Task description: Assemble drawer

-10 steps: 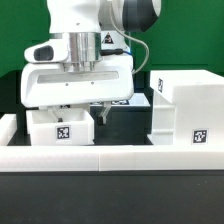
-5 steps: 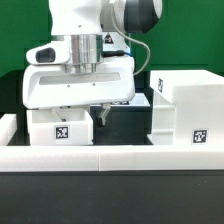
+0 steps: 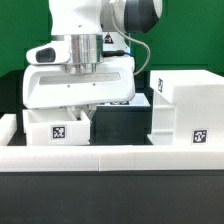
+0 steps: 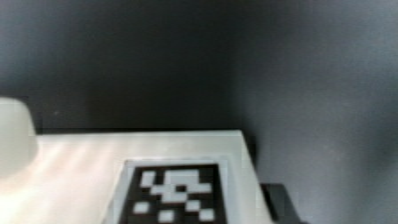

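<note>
A small white drawer tray [image 3: 60,128] with a square tag stands at the exterior view's left. The large boxy drawer shell [image 3: 185,112] stands at the right, a dark gap between them. My gripper [image 3: 82,108] hangs straight down over the tray's right end; one fingertip is hidden behind the tray's top edge. In the wrist view the tray's tagged white face [image 4: 175,185] fills the space close under the hand, with one dark fingertip [image 4: 276,200] tight against its side. The jaws seem closed on the tray's wall.
A low white border wall [image 3: 110,156] runs along the front, with a raised end at the left [image 3: 8,128]. Another white tagged piece [image 3: 140,101] shows behind the arm, beside the shell. The table between tray and shell is black.
The finger that hung free beside the tray's right end is now closed in against its wall. The tray now sits slightly further left. The arm body has hardly moved.
</note>
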{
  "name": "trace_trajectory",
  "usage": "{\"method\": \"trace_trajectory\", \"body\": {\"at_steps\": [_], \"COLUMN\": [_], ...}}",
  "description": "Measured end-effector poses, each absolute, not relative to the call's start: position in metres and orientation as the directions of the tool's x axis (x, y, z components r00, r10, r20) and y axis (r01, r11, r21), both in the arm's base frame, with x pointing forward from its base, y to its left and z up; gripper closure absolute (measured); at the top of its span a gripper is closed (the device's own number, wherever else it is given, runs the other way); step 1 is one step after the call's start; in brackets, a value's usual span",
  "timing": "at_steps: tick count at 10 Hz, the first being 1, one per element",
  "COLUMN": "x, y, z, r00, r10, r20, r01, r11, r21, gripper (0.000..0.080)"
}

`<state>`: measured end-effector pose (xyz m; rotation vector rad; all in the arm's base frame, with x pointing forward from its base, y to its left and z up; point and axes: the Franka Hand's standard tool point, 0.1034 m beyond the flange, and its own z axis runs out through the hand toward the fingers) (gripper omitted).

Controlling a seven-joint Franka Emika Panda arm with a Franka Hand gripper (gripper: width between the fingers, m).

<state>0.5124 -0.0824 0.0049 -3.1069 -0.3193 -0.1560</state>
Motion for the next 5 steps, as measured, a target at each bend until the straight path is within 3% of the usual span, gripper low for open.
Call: {"method": "trace_trajectory", "body": {"at_steps": [5], "x": [0.5128], "y": [-0.0810], "z": [0.0054], "r00": [0.972], "r10": [0.212], "r20": [0.101], "r01": [0.214], "r11": [-0.977], "r21": [-0.003], "gripper": [0.0759]}}
